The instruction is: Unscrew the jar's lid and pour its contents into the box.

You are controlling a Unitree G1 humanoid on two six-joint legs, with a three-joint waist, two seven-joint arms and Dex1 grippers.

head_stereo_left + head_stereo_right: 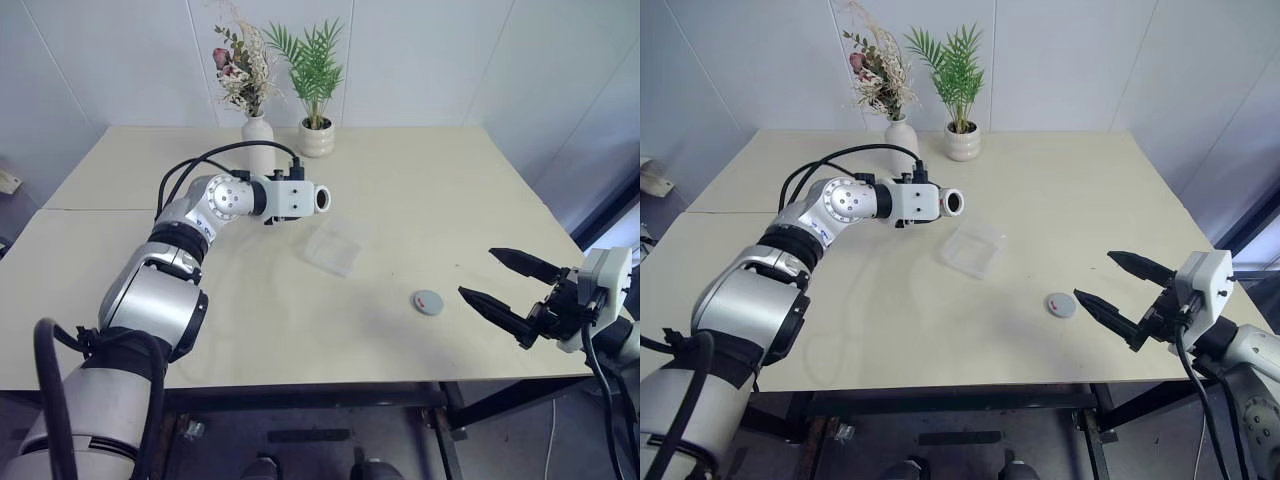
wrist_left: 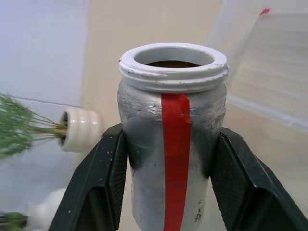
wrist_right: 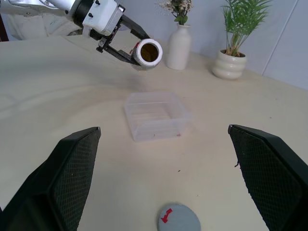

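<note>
The left gripper is clamped on the jar, one black finger on each side of the body below the threaded neck. The jar lies nearly level in the grip, its open mouth turned toward the box and away from the wrist. Something dark shows inside the mouth; whether it is contents or shadow cannot be judged from here.

The box sits on the table below and just ahead of the jar's mouth, not yet directly under it. To pour cleanly, bring the mouth over the middle of the box before tipping further. Then roll the wrist slowly so the mouth drops below the base. Keep the mouth low over the box to limit scatter, since the walls are shallow. Hold clamping force constant; the silvery surface looks smooth and may slip as the jar tips.

The lid lies flat on the table to the right of the box, near the right gripper. That gripper stands wide open and empty, well apart from the pouring area. It is best kept there.
</note>
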